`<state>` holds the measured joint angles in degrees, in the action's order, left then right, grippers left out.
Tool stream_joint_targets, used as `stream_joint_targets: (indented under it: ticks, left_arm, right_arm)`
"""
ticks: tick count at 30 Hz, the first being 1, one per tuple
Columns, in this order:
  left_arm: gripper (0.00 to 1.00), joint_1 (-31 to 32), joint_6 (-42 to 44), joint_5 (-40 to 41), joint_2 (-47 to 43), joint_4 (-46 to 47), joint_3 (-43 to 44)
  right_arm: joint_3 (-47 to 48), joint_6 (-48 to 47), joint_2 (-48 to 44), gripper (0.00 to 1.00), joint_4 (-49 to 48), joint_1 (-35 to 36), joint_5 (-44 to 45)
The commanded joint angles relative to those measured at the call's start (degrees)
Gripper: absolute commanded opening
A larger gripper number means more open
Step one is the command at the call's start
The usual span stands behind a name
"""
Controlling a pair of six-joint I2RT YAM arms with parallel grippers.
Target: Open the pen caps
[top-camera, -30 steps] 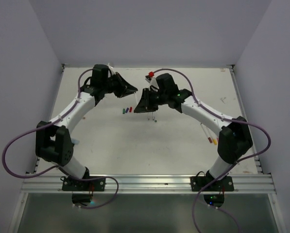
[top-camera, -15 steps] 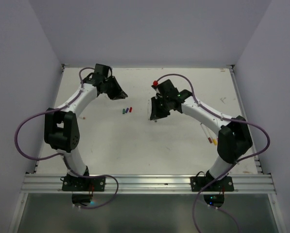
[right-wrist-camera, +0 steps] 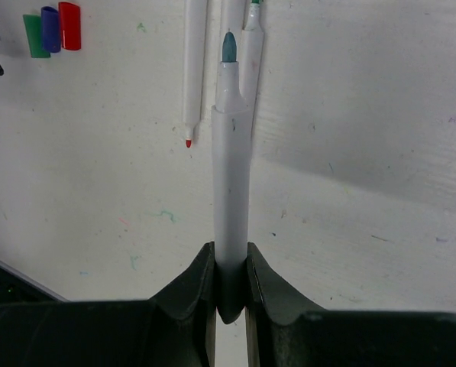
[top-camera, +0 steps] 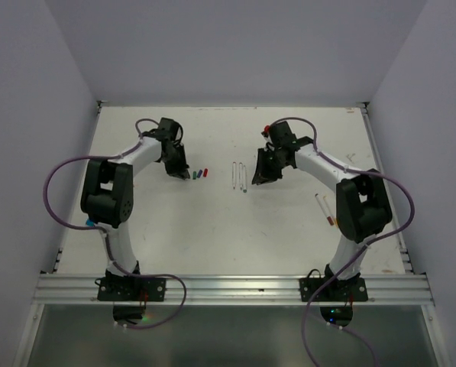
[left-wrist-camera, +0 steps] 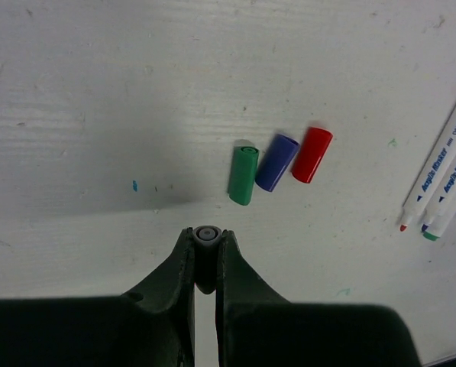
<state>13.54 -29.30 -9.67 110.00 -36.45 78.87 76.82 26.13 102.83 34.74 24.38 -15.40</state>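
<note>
Top view: we find the left gripper (top-camera: pixel 176 162) just left of three loose pen caps (top-camera: pixel 199 174), and the right gripper (top-camera: pixel 260 173) beside the uncapped pens (top-camera: pixel 239 175).

Left wrist view: the jaws pinch a grey cap (left-wrist-camera: pixel 206 234). Ahead of it, the green cap (left-wrist-camera: pixel 243 174), blue cap (left-wrist-camera: pixel 276 162) and red cap (left-wrist-camera: pixel 312 154) lie side by side.

Right wrist view: the jaws clamp a pale pen body (right-wrist-camera: pixel 231 191) with its teal tip exposed.

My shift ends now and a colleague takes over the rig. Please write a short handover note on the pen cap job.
Left gripper shut on a grey cap.
Right gripper shut on a bare pen.
Done: green cap, blue cap and red cap lie in a row, three bare pens to their right.
Left to do: set these down; two pens by the right arm's elbow look still capped, red and yellow.
</note>
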Motion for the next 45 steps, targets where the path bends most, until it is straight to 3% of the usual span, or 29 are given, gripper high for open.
stream_joint_targets:
  ticks: [1, 13, 17, 29, 41, 45]
  left_arm:
    - [0.00, 0.3, 3.3, 1.2, 3.1, 0.2, 2.3]
    - [0.16, 0.3, 3.0, 0.0, 7.6, -0.1, 5.5]
    - [0.28, 0.3, 2.7, 0.1, 6.9, 0.7, 4.1]
    - [0.44, 0.3, 0.6, -0.1, 4.4, 2.4, 2.0]
    - [0.48, -0.1, -1.1, 0.9, -3.3, 0.6, 1.1]
    - [0.50, -1.1, -1.5, 1.7, -5.6, 0.1, 0.1]
  right_arm:
    - [-0.9, 1.3, 1.7, 0.00, -3.4, -1.0, -3.1]
    - [1.1, -0.1, 7.7, 0.00, -4.5, -2.0, -4.1]
    - [0.4, -0.6, 8.3, 0.00, -4.8, -2.1, -4.2]
    - [0.3, -2.3, 11.6, 0.00, -5.9, -2.3, -6.1]
    - [5.4, -4.8, 15.8, 0.11, -3.5, -2.2, -4.8]
    - [5.1, -4.6, 15.6, 0.19, -3.6, -2.3, -5.3]
